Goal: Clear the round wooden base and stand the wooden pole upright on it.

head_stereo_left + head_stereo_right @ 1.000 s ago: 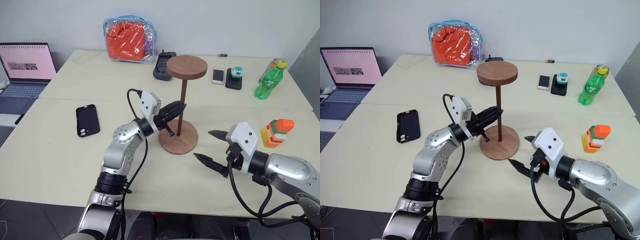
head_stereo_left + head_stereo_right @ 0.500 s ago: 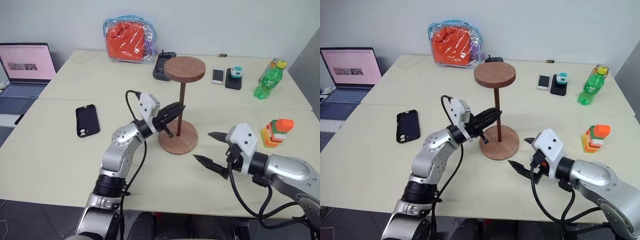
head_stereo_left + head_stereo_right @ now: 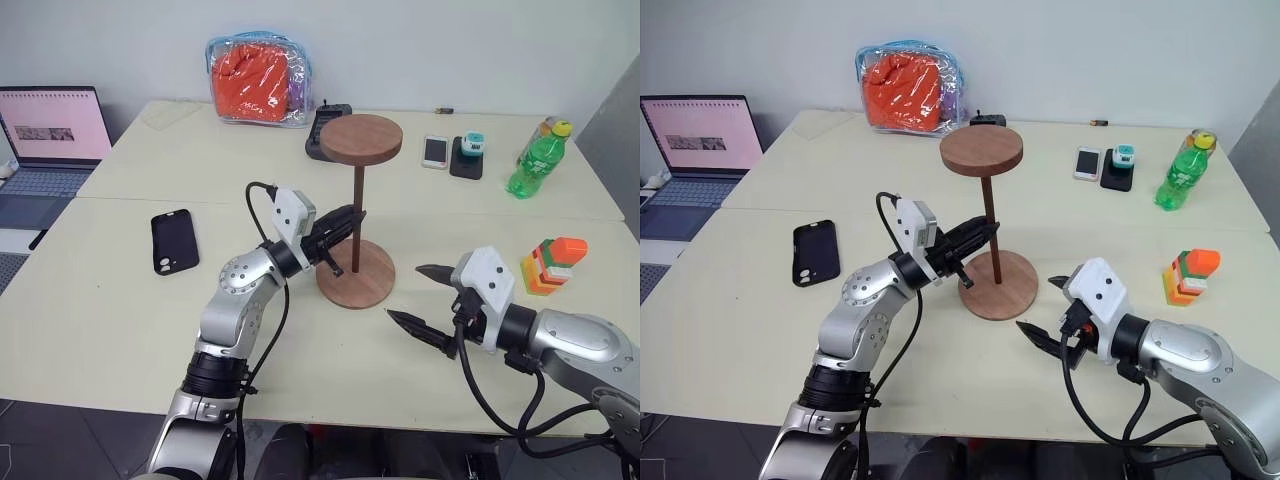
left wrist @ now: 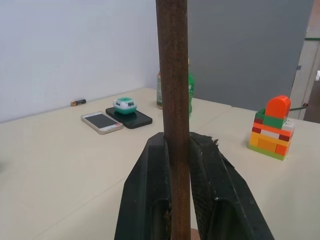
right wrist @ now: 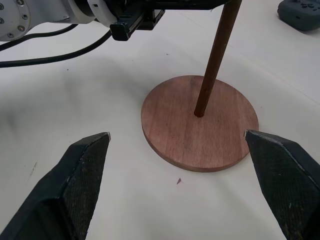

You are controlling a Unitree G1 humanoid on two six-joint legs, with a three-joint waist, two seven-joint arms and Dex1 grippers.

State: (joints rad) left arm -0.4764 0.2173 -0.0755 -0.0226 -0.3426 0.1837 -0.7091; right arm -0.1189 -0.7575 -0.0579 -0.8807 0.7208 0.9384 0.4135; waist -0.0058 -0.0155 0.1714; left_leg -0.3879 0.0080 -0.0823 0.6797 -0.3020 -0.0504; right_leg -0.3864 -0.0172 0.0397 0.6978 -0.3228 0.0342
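Both head views look forward and down over the bench [image 3: 120, 300], sharing the wooden pole [image 3: 361, 215] on the round wooden base [image 3: 357, 274]. The left wrist view sits close against the pole, facing a block tower [image 4: 271, 128]. The right wrist view looks down at the base from nearby.

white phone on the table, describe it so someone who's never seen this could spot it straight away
Start at the green bottle near the table's far right edge, and look toward the left along the back. Next comes a small teal gadget on a black pad, and the white phone lies flat right beside that. It is the only pale phone; the other, the black phone, lies far off on the left.
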